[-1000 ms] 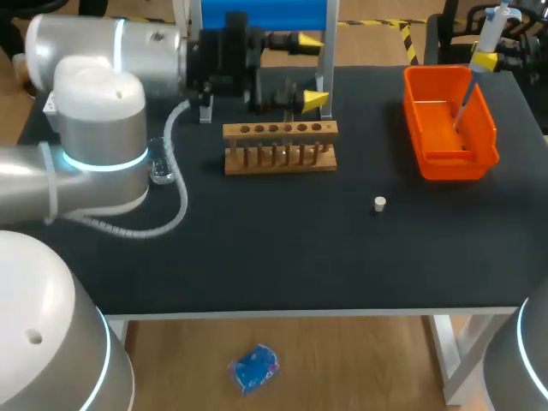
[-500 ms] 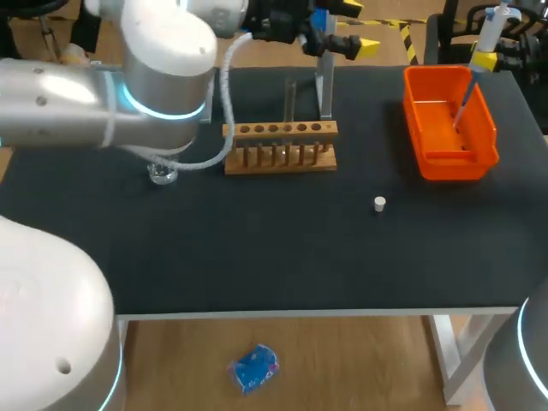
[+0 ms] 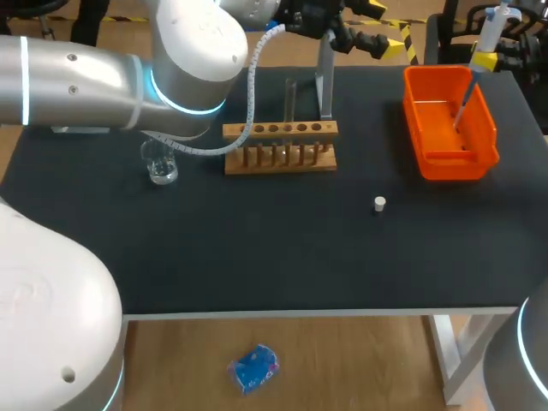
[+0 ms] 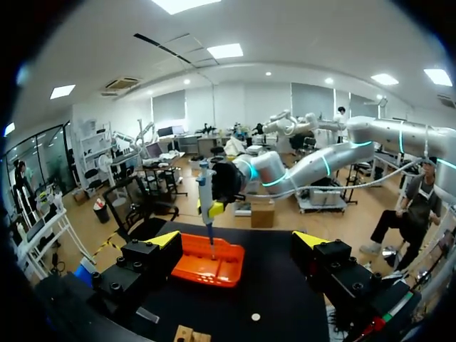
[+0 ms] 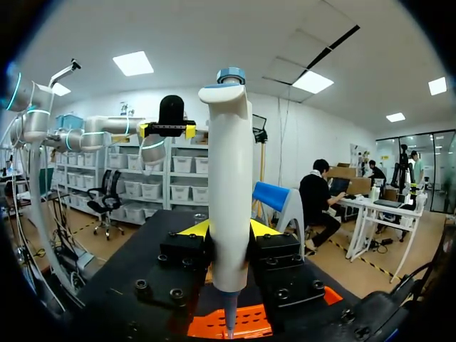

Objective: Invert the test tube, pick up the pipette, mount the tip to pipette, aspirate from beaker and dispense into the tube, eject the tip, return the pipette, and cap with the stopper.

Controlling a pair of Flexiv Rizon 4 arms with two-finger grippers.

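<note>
A clear test tube (image 3: 290, 99) stands upright in the wooden rack (image 3: 280, 145). My left gripper (image 3: 370, 26) hangs open above the table's far edge, behind the rack, with nothing between its fingers; its own view shows the gripper (image 4: 237, 242) the same way. At the far right my right gripper (image 3: 490, 60) is shut on the white pipette (image 3: 486, 34), whose thin tip hangs over the orange bin (image 3: 449, 154). In the right wrist view the pipette (image 5: 229, 185) stands upright between the fingers (image 5: 194, 229). The beaker (image 3: 160, 163) sits left of the rack, and the white stopper (image 3: 380, 204) lies on the mat.
A grey stand post (image 3: 325, 81) rises just behind the rack. My left arm's big elbow (image 3: 188, 60) hangs over the table's back left. The black mat (image 3: 282, 248) in front of the rack is bare but for the stopper.
My left arm has lifted and swung back and to the right, away from the rack, leaving the tube standing there. The beaker has come into full view. The right arm has not moved.
</note>
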